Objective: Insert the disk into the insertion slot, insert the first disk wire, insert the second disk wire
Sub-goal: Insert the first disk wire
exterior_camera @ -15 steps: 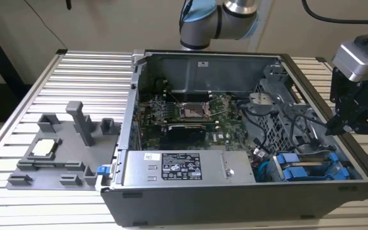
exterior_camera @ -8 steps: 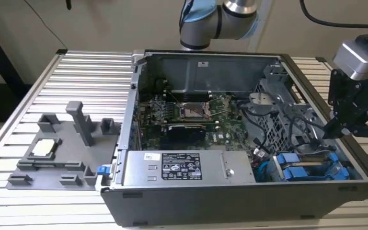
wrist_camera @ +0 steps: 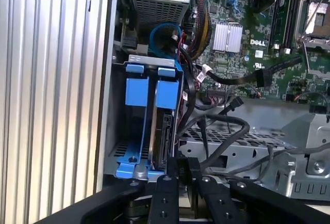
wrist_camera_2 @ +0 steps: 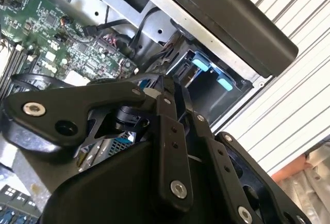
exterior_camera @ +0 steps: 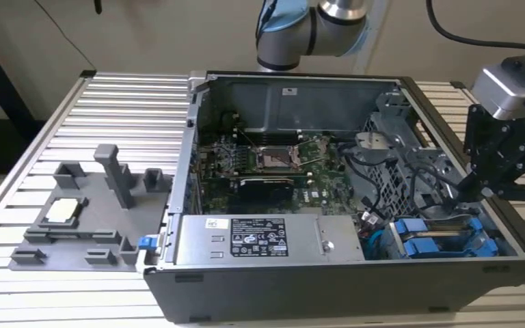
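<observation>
Our hand [wrist_camera: 183, 163] is nearly clenched; we could snag the loose wires [wrist_camera: 202, 133] beside the disk [wrist_camera: 161, 136]

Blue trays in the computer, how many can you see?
2 blue trays. They sit side by side in the drive cage at the case's corner: one by the outer wall, the other nearer the motherboard. Others could be hidden behind cables.
</observation>
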You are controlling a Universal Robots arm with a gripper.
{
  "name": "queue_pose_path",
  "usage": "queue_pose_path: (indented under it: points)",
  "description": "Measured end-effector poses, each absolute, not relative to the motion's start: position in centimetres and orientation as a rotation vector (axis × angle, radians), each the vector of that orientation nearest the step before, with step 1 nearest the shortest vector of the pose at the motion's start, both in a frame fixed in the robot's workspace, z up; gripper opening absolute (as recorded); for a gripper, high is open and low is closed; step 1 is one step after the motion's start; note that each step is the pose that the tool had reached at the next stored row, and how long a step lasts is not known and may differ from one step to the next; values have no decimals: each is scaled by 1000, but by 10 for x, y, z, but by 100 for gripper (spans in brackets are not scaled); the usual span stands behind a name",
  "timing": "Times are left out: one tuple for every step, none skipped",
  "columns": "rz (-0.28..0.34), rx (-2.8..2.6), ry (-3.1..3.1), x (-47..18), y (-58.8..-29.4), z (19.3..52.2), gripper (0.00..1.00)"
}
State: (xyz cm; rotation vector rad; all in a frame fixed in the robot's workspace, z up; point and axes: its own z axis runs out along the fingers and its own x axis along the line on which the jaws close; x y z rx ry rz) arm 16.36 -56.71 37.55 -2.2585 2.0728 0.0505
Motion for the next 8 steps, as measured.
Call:
queue_pose_path:
  points:
    - [50,-2242,2090,164,-567,374,19]
    - [51,-2225,2106,164,-567,373,19]
    - [50,-2209,2121,164,-567,372,19]
    - [50,-2197,2134,164,-567,371,19]
    - [50,-2189,2141,164,-567,370,19]
    - [50,-2184,2146,164,-567,368,19]
    - [50,-2179,2151,164,-567,367,19]
    - [50,-2176,2154,164,-568,365,19]
